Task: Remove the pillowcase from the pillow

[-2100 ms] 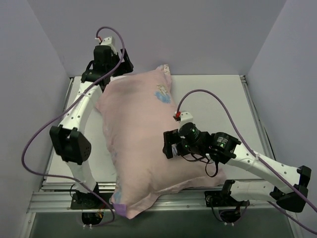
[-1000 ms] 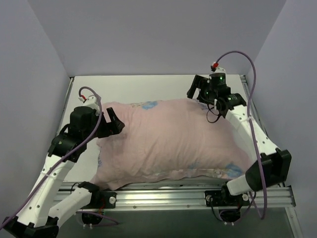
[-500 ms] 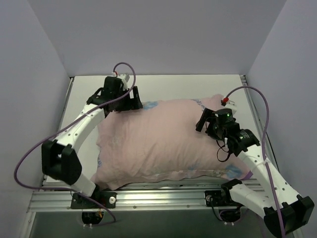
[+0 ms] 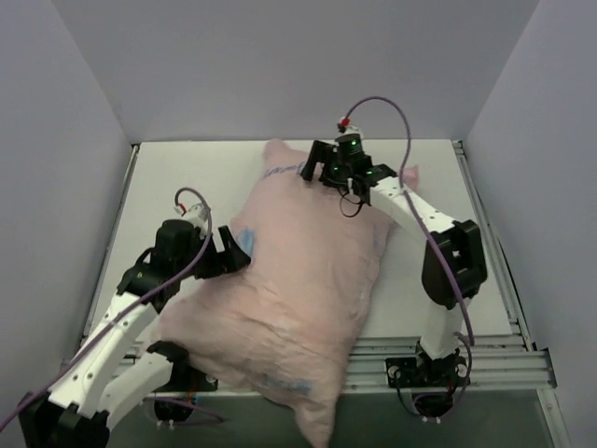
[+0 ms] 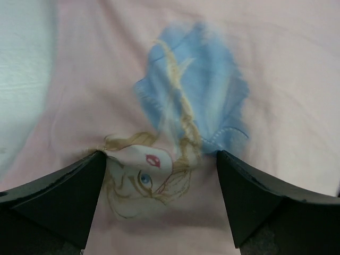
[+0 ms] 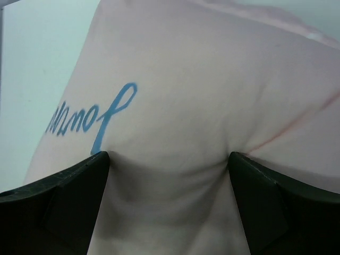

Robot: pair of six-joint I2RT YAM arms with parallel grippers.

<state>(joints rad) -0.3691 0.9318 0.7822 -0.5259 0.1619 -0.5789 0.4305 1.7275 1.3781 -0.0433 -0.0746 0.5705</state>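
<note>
Pink fabric pillowcase (image 4: 298,280), pillow inside, lies diagonally on the desk (image 4: 187,173). Soft, light, likely slippy. Left end effector (image 4: 229,250) and right end effector (image 4: 317,168) press into it, jaws spread; better to pinch loose cloth at an end.

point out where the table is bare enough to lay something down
Biggest bare patch: far-left corner of the table, between the walls and the pillowcase. A narrower strip lies between the pillowcase's right edge and the right arm. Crowded: centre and near edge, under the pillowcase, with the left gripper and right gripper on it.
</note>
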